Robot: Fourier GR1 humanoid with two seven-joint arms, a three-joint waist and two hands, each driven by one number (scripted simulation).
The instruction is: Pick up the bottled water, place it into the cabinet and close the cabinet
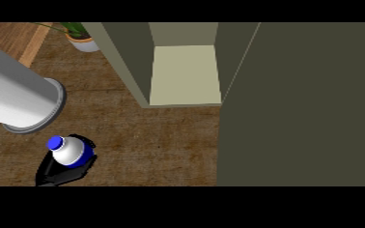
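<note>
The bottled water (69, 151), white with a blue cap and blue label, stands upright in the lower left of the head view. My left hand (58, 172) is curled round its lower part from below and hides its base. Above them, a grey cylinder comes in from the left edge. The cabinet (128, 63) stands open up and to the right of the bottle, showing its pale shelf floor (185, 75). The open cabinet door (292, 106) fills the right side as a large dark olive panel. My right hand does not show.
A potted plant (80, 40) stands at the top left beside the cabinet's left wall. Brown wooden counter (157, 140) stretches between the bottle and the cabinet's front edge.
</note>
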